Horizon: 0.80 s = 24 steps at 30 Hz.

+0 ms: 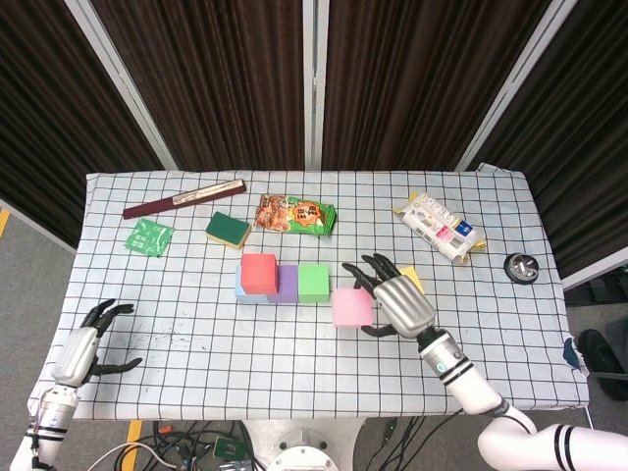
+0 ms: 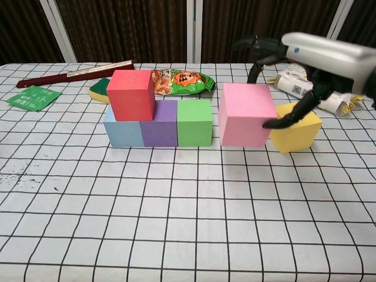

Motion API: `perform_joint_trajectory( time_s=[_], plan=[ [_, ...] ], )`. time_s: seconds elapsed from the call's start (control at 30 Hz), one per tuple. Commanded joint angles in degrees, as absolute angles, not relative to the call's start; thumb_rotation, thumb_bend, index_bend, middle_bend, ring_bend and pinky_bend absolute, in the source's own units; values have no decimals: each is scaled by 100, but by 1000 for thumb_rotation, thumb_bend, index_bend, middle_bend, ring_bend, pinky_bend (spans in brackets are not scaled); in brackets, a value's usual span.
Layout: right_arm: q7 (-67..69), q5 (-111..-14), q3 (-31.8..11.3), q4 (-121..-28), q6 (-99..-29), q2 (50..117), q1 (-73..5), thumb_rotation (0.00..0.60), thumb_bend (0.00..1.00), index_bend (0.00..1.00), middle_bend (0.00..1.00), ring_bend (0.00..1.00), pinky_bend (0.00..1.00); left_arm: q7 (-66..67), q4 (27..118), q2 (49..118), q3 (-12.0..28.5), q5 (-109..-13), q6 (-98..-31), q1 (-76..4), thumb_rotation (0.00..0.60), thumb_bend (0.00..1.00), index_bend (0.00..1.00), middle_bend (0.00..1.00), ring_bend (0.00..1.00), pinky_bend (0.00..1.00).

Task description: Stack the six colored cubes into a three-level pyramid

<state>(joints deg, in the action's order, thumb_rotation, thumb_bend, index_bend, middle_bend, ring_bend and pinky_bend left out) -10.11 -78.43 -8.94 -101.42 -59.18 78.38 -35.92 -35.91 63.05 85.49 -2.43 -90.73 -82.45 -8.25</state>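
Pink is the colour of the cube (image 2: 247, 114) now gripped in the robot's right hand (image 1: 400, 299), fingers behind its far side and thumb on its front face, held just right of the cube row. That row lies mid-table on a white cloth (image 1: 196, 334) with a black grid: a blue cube (image 2: 123, 133), a purple cube (image 2: 161, 122) and a green cube (image 2: 194, 121) side by side and touching. A red cube (image 2: 131, 94) sits on the second level, over the blue cube and part of the purple one. A yellow cube (image 2: 296, 132) rests on the cloth just right of the pink one, partly behind the hand.

The left hand (image 1: 83, 346) hovers near the table's front left corner, holding nothing, fingers loosely curled and apart.

Along the far side lie a dark red flat stick (image 1: 183, 199), a green packet (image 1: 149, 236), a green-and-yellow sponge (image 1: 227, 229), an orange snack bag (image 1: 293, 214) and a white wrapped pack (image 1: 439, 226). A small dark round object (image 1: 520, 267) sits at the right edge.
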Motion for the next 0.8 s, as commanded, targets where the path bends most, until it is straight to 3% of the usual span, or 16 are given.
perform_joint_trajectory(
  time_s=[0.03, 0.33, 0.8],
  plan=[
    [-1249, -7434, -1252, -10163, -5565, 7773, -3960, 600, 144, 0, 425, 5, 0, -3573, 6304, 8547, -240, -9078, -8260, -824, 600, 0, 192, 218, 62, 92],
    [-1408, -6275, -1798, -9487, -4448, 8014, -4963, 600, 123, 0, 424, 5, 0, -3519, 6318, 8543, -242, -9092, -8272, -831, 600, 0, 192, 218, 62, 92],
    [-1616, -5159, -1936, -8804, -3952, 8375, -5905, 600, 124, 0, 425, 5, 0, -3618, 6327, 8537, -221, -9064, -8251, -845, 600, 0, 192, 219, 62, 92]
  ],
)
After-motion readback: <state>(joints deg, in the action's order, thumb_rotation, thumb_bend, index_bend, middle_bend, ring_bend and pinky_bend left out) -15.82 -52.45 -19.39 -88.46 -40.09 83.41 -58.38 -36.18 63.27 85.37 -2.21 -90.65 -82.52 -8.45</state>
